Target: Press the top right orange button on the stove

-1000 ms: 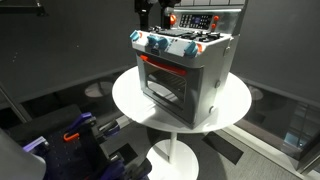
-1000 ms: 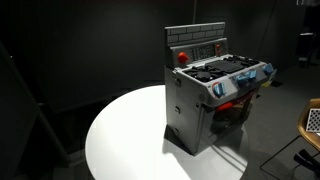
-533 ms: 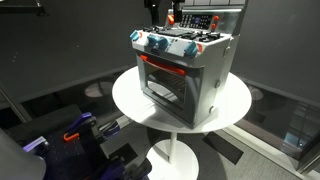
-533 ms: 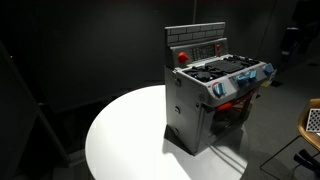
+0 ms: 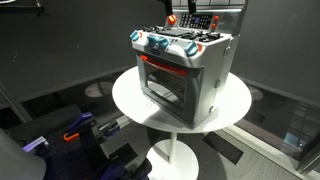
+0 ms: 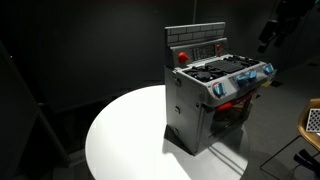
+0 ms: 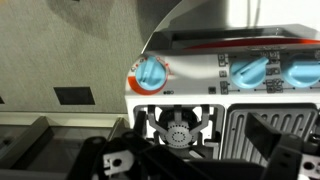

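Note:
The silver-grey toy stove [image 5: 190,75] stands on a round white table [image 5: 130,100], and it shows in both exterior views [image 6: 205,110]. Its dark back panel [image 6: 195,45] carries a round orange-red button [image 6: 182,57], also visible in an exterior view [image 5: 171,20]. My gripper [image 5: 163,7] hangs above the stove's front edge, apart from the panel, and shows at the frame's upper right in an exterior view [image 6: 272,30]. In the wrist view the open, empty fingers [image 7: 195,160] frame a burner [image 7: 180,125] and the blue knobs [image 7: 152,73].
The table's pedestal [image 5: 172,158] stands on a light grey floor. Blue and black equipment [image 5: 70,135] sits low beside the table. A chair edge [image 6: 312,122] stands at the far side. Dark curtains surround the scene.
My gripper has moved sideways over the stove toward its back panel. In the exterior view where it enters from the right, it has come further into the frame. The stove has not moved.

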